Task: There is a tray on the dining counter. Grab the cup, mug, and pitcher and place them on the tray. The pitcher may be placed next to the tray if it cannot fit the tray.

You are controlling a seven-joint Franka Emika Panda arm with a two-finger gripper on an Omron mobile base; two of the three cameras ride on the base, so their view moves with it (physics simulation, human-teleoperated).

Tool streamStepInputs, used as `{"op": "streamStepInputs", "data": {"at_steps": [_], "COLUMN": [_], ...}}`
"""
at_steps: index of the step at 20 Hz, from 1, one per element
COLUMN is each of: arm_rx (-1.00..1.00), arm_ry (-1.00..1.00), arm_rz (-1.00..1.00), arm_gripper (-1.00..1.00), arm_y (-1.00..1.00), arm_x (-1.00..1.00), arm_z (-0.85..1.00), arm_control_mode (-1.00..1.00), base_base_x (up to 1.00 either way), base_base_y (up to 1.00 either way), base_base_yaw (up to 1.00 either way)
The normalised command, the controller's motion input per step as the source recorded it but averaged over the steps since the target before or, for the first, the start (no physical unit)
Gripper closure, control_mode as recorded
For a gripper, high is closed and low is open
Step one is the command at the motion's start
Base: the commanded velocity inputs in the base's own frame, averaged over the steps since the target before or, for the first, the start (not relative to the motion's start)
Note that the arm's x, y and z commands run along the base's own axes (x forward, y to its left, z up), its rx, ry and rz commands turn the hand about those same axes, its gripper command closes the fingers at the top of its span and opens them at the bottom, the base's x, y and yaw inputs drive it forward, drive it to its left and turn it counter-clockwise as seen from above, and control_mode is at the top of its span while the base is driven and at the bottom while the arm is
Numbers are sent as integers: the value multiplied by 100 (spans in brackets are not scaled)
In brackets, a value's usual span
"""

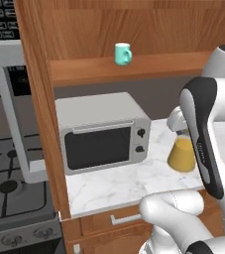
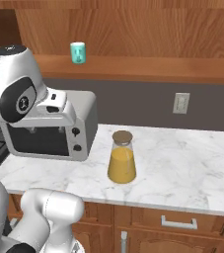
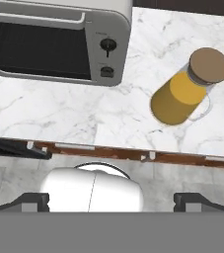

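While the gripper [image 3: 111, 202] is hanging wide open and empty at the bottom of the hand view, the pitcher [image 3: 185, 89] is standing upright on the marble counter [image 3: 59, 118] toward the upper right of that frame, right of the toaster oven [image 3: 54, 39]. Reaching it likely means advancing up and rightward. The mug [image 2: 77, 53] is sitting on the wooden shelf [image 2: 148, 68], upper left in the right base view.

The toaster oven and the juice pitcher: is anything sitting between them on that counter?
No. In the right base view, only bare marble counter separates the toaster oven from the pitcher.
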Motion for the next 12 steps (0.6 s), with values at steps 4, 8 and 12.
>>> {"op": "streamStepInputs", "data": {"at_steps": [4, 8, 12], "arm_rx": [0, 0, 0], "arm_ry": [0, 0, -1], "arm_rz": [0, 0, 0], "arm_gripper": [-100, -100, -100], "arm_y": [0, 0, 0], "arm_x": [0, 0, 0], "arm_z": [0, 0, 0], "arm_control_mode": [100, 100, -100], "base_base_x": [29, 1, 0], "base_base_y": [30, 3, 0], "base_base_yaw": [0, 0, 0]}}
